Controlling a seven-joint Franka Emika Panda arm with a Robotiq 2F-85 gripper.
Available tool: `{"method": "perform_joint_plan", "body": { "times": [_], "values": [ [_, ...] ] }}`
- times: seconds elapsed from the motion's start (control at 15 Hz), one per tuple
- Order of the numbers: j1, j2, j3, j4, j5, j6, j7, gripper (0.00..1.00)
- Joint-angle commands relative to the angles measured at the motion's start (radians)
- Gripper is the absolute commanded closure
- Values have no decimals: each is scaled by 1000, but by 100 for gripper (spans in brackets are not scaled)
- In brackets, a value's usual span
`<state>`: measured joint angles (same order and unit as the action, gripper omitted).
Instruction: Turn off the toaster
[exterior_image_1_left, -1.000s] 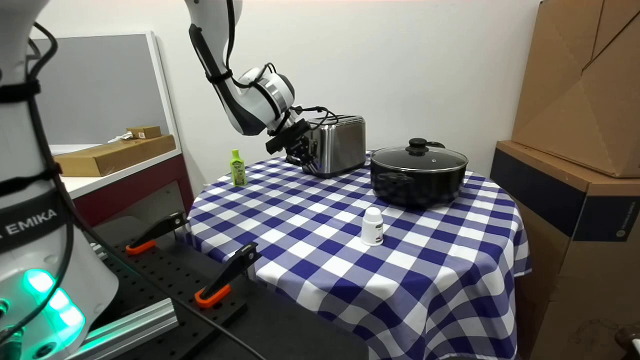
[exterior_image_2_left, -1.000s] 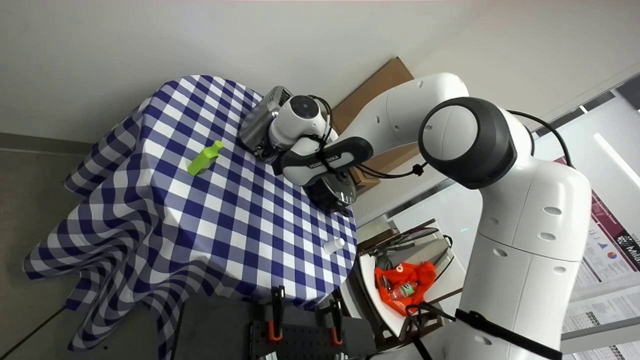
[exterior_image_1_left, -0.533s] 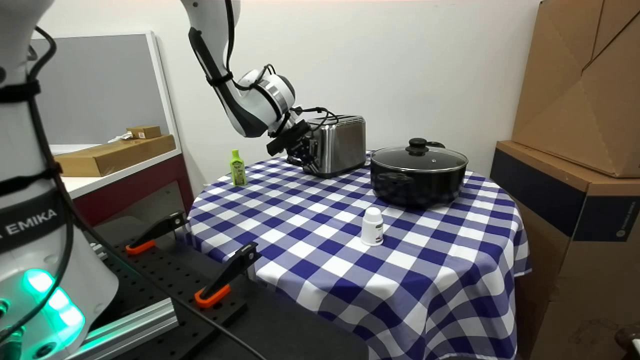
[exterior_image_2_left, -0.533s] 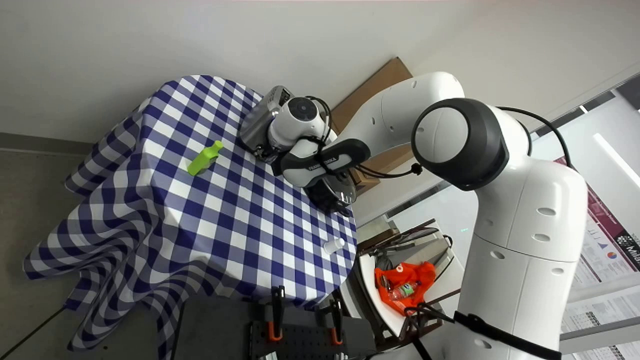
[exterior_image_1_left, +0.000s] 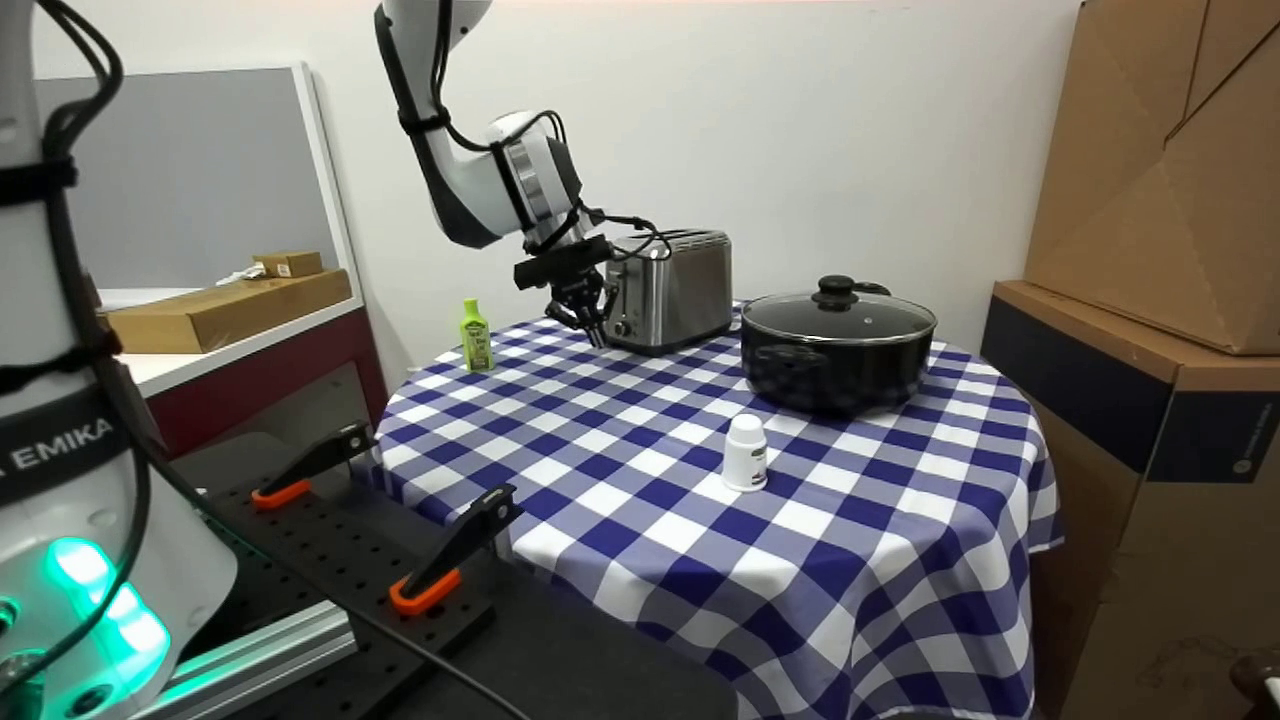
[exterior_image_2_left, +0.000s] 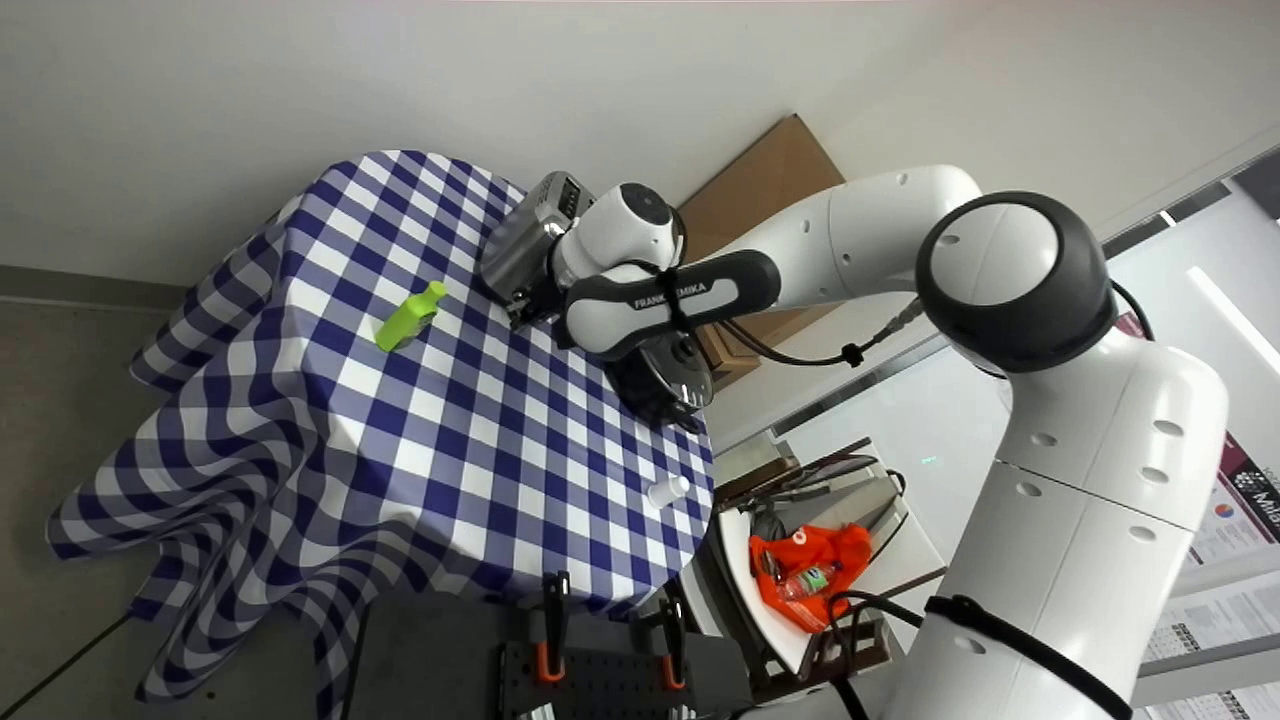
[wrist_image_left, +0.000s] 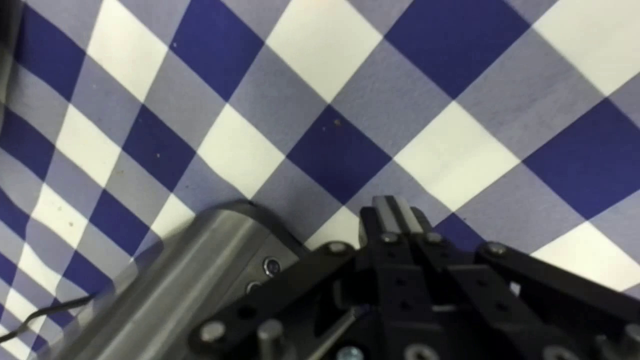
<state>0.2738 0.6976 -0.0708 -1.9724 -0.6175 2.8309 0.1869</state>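
Notably, the toaster (exterior_image_1_left: 697, 295), a silver metal unit with rounded top edges, was located at the far edge of the counter (exterior_image_1_left: 590, 450), beside the wall (exterior_image_1_left: 850, 130). The counter was covered by a blue-and-white checkered cloth (exterior_image_2_left: 440, 400). The gripper (wrist_image_left: 398, 202) was positioned just beside the near end of the toaster, tilted and directed downward toward the cloth. The jaws were clenched, with the two pads (wrist_image_left: 384, 214) meeting in the wrist view. Contact between the gripper and the toaster could not be determined. In the wrist view, two round fittings (wrist_image_left: 271, 266) were visible on the end of the toaster, left of the jaws. A round knob (exterior_image_1_left: 622, 328) was visible low on the toaster in an exterior view. The black pot (exterior_image_1_left: 845, 372), with its glass lid (exterior_image_1_left: 885, 320) seated, stood near the right edge of the counter. The green bottle (exterior_image_1_left: 477, 340) stood upright near the left edge. The white bottle (exterior_image_2_left: 662, 492) stood near the lower right corner in an exterior view, well apart from the gripper. Two black clamps (exterior_image_1_left: 465, 545) with orange ends were located at the counter edge nearest the robot base (exterior_image_1_left: 190, 570). Cardboard boxes (exterior_image_1_left: 1150, 180) were stacked beyond the right edge of the counter.
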Motion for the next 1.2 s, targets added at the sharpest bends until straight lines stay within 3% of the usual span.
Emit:
{"method": "perform_joint_plan", "body": {
  "times": [0.0,0.2,0.4,0.87,0.93,1.0,1.13],
  "values": [
    [-186,-145,153,-101,254,-142,-221,100],
    [-287,-231,204,-118,454,-317,-331,100],
    [-317,-320,194,-149,582,-425,-339,100],
    [-315,-532,136,-328,693,-420,-276,100],
    [-309,-559,129,-356,685,-424,-267,74],
    [-307,-582,127,-382,685,-425,-265,72],
    [-302,-628,126,-432,681,-435,-267,58]
  ]
}}
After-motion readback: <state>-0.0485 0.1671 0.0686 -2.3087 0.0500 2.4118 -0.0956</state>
